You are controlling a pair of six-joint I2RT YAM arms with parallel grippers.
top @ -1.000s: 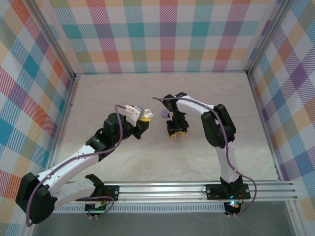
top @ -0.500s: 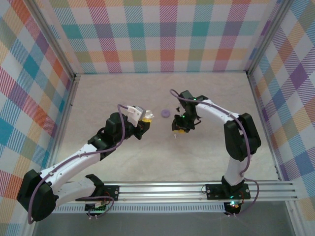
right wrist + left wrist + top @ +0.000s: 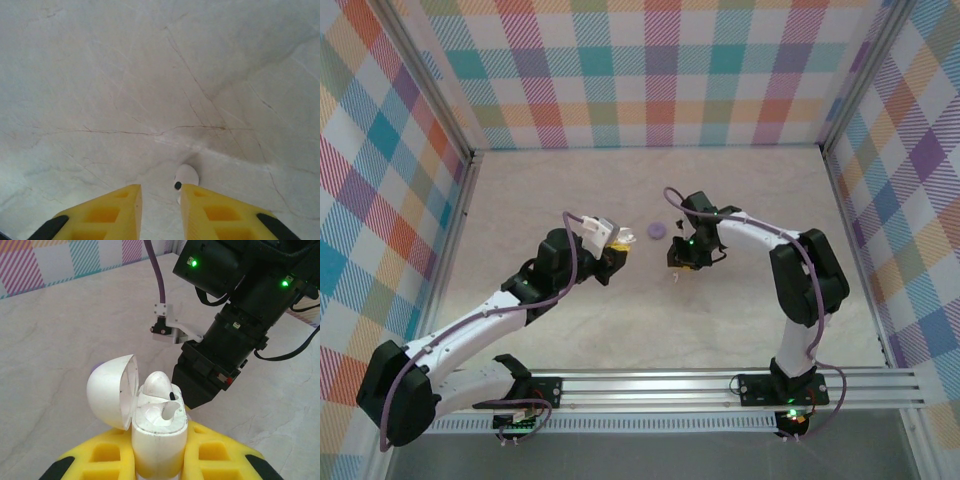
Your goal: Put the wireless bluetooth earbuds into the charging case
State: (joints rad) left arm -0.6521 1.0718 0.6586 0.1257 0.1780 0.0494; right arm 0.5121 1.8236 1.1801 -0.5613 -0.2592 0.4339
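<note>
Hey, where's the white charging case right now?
The white charging case sits lid-open between the left arm's yellow fingers, a white earbud seated inside; from above, that's mid-table, just left of the small purple disc.

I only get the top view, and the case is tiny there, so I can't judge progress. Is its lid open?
Observer: Yes. In the left wrist view the left hand holds the case with its lid swung open.
Operator: Any earbud inside?
Observer: One white earbud sits in it.
Operator: And the right hand?
Observer: Open, with a loose earbud on the table by one fingertip.
</note>
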